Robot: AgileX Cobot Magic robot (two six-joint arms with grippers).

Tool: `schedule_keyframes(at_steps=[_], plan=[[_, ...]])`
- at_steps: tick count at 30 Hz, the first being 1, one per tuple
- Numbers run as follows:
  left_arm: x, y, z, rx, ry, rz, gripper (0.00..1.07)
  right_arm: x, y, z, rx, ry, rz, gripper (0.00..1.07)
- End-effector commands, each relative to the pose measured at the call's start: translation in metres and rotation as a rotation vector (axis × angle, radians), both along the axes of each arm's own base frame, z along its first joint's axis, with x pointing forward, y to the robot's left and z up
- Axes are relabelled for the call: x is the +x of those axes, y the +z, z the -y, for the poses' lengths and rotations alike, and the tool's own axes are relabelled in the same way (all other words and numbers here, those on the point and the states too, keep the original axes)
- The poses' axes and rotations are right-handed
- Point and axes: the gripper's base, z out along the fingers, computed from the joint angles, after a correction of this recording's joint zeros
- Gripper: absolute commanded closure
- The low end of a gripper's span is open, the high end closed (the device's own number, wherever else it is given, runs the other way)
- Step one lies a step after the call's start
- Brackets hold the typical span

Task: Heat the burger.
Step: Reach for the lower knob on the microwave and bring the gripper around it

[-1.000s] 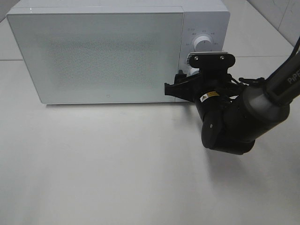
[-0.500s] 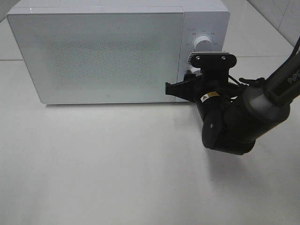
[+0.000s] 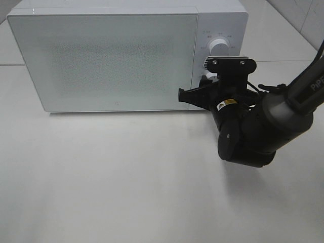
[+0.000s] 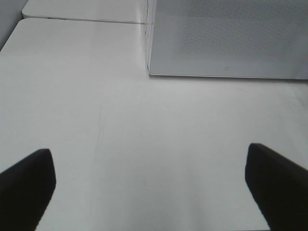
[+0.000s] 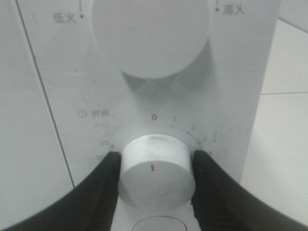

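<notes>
The burger is hidden; no view shows it. The white microwave (image 3: 106, 55) stands at the back with its frosted door closed. My right gripper (image 3: 209, 82) is at the control panel. In the right wrist view the right gripper (image 5: 155, 187) is shut on the lower timer knob (image 5: 154, 163), with one black finger (image 5: 98, 192) touching each side of it. My left gripper (image 4: 151, 187) is open and empty above the bare table, in front of the microwave's left corner (image 4: 149, 72). It does not show in the exterior view.
The upper power knob (image 3: 219, 46) sits above the held knob and also shows in the right wrist view (image 5: 151, 33). The right arm (image 3: 283, 111) reaches in from the right. The white table (image 3: 126, 177) lies in front of the microwave.
The right wrist has shifted slightly to the right at the control panel and then held still. The microwave door stays closed.
</notes>
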Motion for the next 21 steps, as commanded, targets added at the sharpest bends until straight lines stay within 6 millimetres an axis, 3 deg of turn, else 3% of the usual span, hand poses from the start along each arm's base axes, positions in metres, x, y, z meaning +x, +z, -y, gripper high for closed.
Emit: schedule_keyframes(at_steps=[1, 9, 12, 14, 15, 16, 17, 19, 20, 21], plan=[[-0.0026, -0.0013, 0.0006, -0.011, -0.001, 0.013, 0.06, 0.0041, 0.0065, -0.0006, 0.012, -0.001, 0.057, 1.07], [-0.0026, -0.0013, 0.0006, -0.011, -0.001, 0.013, 0.06, 0.0044, 0.0090, -0.0030, 0.042, 0.021, 0.085, 1.07], [-0.0026, -0.0013, 0.0006, -0.011, -0.001, 0.013, 0.06, 0.0045, 0.0114, -0.0060, 0.142, 0.042, 0.109, 1.07], [-0.0026, -0.0013, 0.0006, -0.011, -0.001, 0.013, 0.06, 0.0045, 0.0121, -0.0078, 0.350, 0.034, 0.110, 1.07], [-0.0026, -0.0013, 0.0006, -0.011, -0.001, 0.013, 0.06, 0.0045, 0.0121, -0.0078, 0.350, 0.034, 0.110, 1.07], [-0.0026, -0.0013, 0.0006, -0.011, -0.001, 0.013, 0.06, 0.0044, 0.0120, -0.0081, 0.498, 0.018, 0.103, 1.07], [-0.0026, -0.0013, 0.0006, -0.011, -0.001, 0.013, 0.06, 0.0044, 0.0120, -0.0081, 0.498, 0.018, 0.103, 1.07], [-0.0026, -0.0013, 0.0006, -0.011, -0.001, 0.013, 0.06, 0.0046, 0.0125, -0.0093, 0.731, -0.002, 0.095, 1.07], [-0.0026, -0.0013, 0.0006, -0.011, -0.001, 0.013, 0.06, 0.0046, 0.0125, -0.0093, 0.731, -0.002, 0.095, 1.07], [-0.0026, -0.0013, 0.0006, -0.011, -0.001, 0.013, 0.06, 0.0049, 0.0133, -0.0105, 0.887, -0.011, 0.090, 1.07]])
